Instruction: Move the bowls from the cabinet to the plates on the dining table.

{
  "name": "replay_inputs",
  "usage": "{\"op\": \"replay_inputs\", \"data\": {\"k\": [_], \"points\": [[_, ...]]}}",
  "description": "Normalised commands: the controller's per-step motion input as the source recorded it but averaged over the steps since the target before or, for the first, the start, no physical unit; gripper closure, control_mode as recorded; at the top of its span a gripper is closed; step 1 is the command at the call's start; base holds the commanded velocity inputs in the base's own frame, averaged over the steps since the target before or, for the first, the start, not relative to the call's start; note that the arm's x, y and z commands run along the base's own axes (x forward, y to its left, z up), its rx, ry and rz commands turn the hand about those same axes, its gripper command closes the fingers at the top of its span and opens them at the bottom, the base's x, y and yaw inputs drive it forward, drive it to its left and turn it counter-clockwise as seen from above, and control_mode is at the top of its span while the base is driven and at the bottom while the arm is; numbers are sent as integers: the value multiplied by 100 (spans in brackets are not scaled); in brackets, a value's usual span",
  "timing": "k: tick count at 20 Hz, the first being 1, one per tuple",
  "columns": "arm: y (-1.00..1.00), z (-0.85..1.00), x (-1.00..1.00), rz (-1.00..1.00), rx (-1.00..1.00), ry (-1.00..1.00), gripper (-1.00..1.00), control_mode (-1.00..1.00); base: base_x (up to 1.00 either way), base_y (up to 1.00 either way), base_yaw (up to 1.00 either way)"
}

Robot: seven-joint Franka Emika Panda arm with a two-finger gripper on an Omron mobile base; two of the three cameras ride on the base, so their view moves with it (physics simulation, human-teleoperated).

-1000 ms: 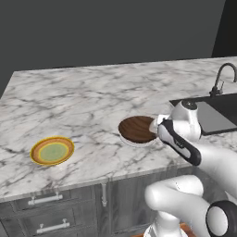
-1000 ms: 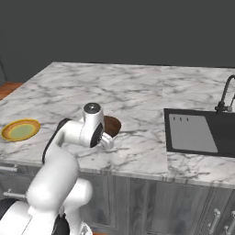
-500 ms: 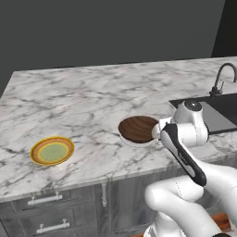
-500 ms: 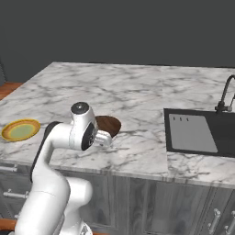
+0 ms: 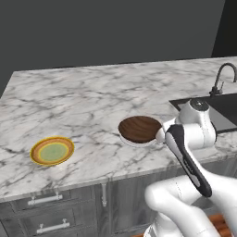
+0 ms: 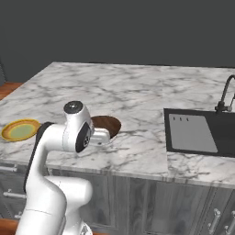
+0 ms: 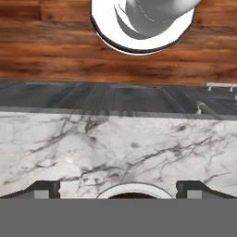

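I had the dark brown wood bowl [image 5: 140, 129] sitting on the pale plate [image 5: 134, 141] on the dining table [image 5: 88, 99], near the front edge. The yellow plate [image 5: 52, 151] lay bare, well apart to the left of it, also close to the front edge. My gripper [image 7: 118, 190] hung over the near rim of the bowl with its fingers [image 7: 42, 189] spread wide and nothing between them; in the hand view just the pale plate rim and a sliver of brown showed between the tips. From the base views the arm's wrist covered the bowl's right side, so I couldn't see the fingers there. A black sink [image 6: 195, 133] with a dark faucet [image 6: 225, 95] sat set into the slab to the right, apart from the bowl. Grey drawers with silver handles [image 5: 52, 226] ran below the tabletop. Wood floor [image 7: 55, 51] showed beyond the table edge in the hand view. No marble bowl visible to me.
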Motion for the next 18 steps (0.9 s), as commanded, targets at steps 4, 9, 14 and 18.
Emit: {"op": "replay_inputs", "data": {"k": [4, 9, 14, 18], "points": [[0, 9, -42, 15, -11, 0, -100, -100, 0, 0, 0], [0, 0, -33, 8, -6, 0, -100, 100, -20, 0, 5], [0, 0, 0, 0, 0, 0, -100, 100, -34, 9, 6], [0, 0, 0, 0, 0, 0, -100, 100, -32, 39, 0]]}}
